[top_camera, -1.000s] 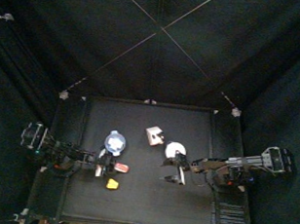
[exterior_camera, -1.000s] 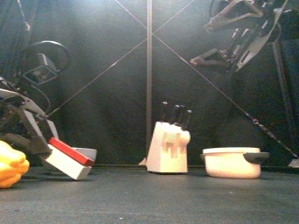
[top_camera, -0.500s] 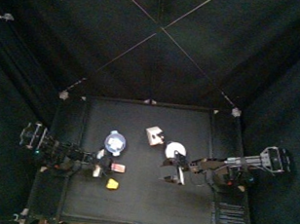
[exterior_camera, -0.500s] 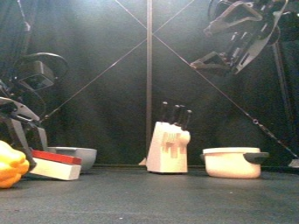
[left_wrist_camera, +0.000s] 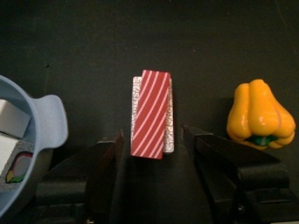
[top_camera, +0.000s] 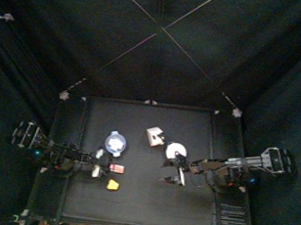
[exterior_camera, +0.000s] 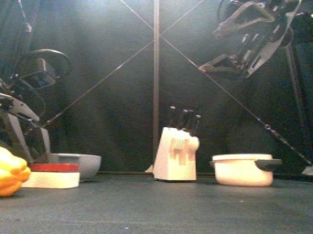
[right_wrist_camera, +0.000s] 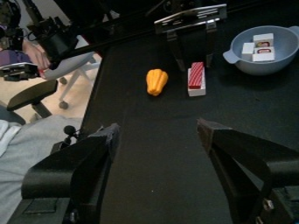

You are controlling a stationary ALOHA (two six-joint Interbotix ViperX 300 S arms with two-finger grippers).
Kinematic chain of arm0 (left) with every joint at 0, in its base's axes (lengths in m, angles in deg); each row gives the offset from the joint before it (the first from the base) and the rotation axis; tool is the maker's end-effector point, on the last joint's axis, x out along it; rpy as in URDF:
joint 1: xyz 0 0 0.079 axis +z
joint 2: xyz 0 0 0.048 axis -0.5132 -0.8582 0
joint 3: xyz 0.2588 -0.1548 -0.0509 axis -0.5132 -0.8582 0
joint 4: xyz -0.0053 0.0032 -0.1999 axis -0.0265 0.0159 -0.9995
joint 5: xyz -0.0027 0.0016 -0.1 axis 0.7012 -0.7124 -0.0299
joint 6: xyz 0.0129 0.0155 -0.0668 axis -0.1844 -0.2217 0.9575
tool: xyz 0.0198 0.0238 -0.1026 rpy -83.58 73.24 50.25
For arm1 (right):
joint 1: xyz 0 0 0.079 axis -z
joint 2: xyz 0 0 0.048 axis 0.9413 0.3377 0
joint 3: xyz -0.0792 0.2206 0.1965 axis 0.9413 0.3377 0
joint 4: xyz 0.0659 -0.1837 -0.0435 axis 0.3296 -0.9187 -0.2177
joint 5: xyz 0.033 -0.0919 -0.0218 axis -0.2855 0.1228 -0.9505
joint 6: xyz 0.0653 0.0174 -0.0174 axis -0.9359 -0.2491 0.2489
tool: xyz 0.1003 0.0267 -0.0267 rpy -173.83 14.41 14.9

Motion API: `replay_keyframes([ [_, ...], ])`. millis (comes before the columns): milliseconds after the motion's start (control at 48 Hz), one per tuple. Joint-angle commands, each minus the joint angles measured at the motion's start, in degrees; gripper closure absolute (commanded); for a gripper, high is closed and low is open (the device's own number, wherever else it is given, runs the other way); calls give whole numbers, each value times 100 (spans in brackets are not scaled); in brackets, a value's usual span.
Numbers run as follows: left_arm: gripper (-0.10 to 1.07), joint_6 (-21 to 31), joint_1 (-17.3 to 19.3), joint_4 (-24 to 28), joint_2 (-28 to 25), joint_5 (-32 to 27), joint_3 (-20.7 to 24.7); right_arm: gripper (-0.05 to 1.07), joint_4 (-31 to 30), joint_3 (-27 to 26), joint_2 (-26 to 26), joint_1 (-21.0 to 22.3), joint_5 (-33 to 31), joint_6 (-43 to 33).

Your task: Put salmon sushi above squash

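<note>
One salmon sushi point(left_wrist_camera: 153, 114) lies flat btwn open left hand point(left_wrist_camera: 156, 147), long axis parallel w/ squash point(left_wrist_camera: 258, 113).

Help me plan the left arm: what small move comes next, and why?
Probably back the left gripper straight off, jaws open: the salmon sushi lies flat on the table beside the squash, with slim gaps to both jaws.

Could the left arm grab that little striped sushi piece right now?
Probably yes. The left gripper has its fingers open on either side of the salmon sushi, which lies flat between them.
</note>
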Motion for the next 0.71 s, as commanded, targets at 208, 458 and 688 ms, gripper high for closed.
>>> replay_keyframes([
  [208, 5, -35, -18, 0, 536, -9, 44, 2, 53, -79, -44, -18, 44, -18],
  [458, 5, -18, -18, -18, 967, -53, 70, 2, 132, -70, -9, -97, 44, -18],
  [688, 5, -18, -70, -290, 1257, -387, 255, 2, 272, -26, -9, -132, 44, -18],
])
